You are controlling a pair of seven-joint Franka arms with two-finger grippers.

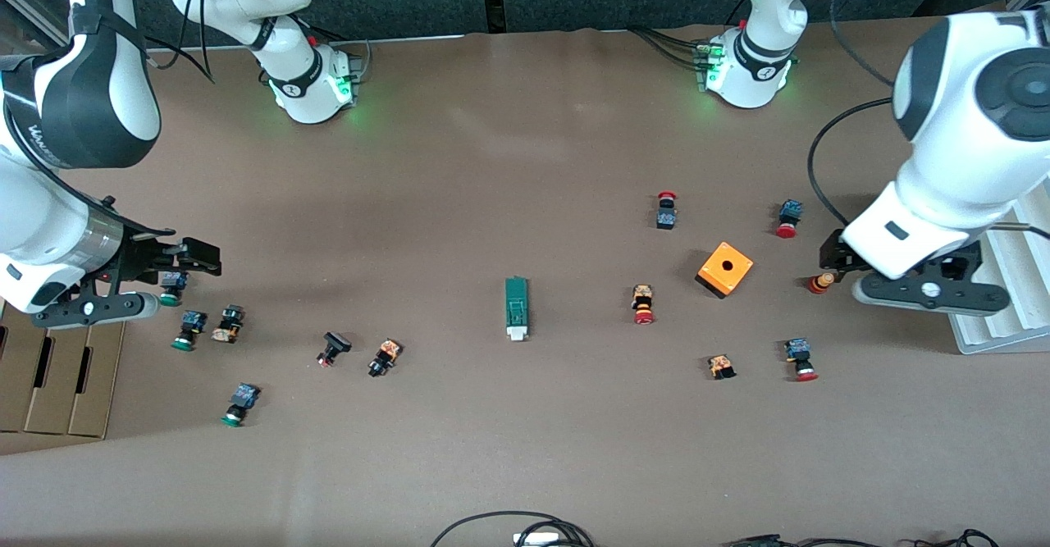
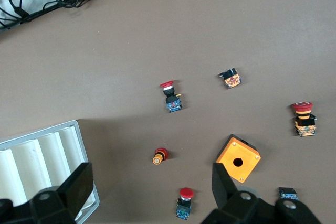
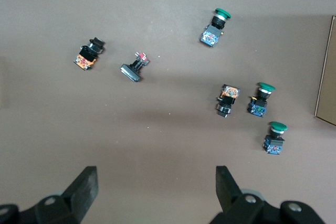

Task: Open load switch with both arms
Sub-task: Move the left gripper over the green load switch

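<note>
Your left gripper [image 2: 149, 195] hangs with its fingers spread and empty over the small red buttons by the orange cube [image 1: 725, 269]. Your right gripper [image 3: 155, 192] (also spread, empty) hangs over the green-capped buttons. The load switch [image 1: 516, 307] lies on the table between both grippers, well apart from each.

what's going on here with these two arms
Nothing is being handled yet. The load switch lies untouched mid-table among scattered push buttons. The left gripper hangs open over the buttons at its end, beside the orange cube. The right gripper hangs open over the green-capped buttons at its end.
</note>
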